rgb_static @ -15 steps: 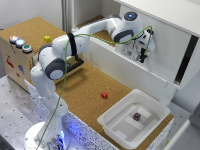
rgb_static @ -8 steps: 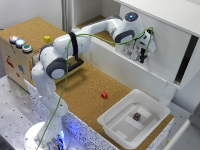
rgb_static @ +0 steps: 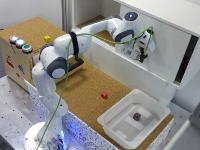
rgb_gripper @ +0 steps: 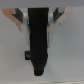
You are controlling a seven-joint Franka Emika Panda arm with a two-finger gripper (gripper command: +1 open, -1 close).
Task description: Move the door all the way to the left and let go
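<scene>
Nearest the exterior camera, the arm's base is seen on a speckled grey surface, partly cut off by the lower edge. A green cable is draped from the base up along the arm. To the exterior view's right, a white open-topped tray is set on the cork tabletop, and a small dark object lies inside it; what that object is cannot be made out. A small red block rests on the cork, apart from the tray. At the exterior view's left, a box carrying three round buttons is cut off by the frame edge, and a small yellow block lies farther back on the cork.

Beyond the low white front wall of the cabinet, the gripper is in front of the door, right of the opening. The door, a large white panel, is placed at the exterior view's right of the cabinet, above and behind the gripper. Its left edge is hidden behind the wrist, and its top is cut off.

In the wrist view, a dark vertical bar, taken to be the door handle, is seen between the fingers against the white door surface. The picture is blurred, and the fingertips are largely hidden; whether the handle is pinched or merely straddled cannot be told.
</scene>
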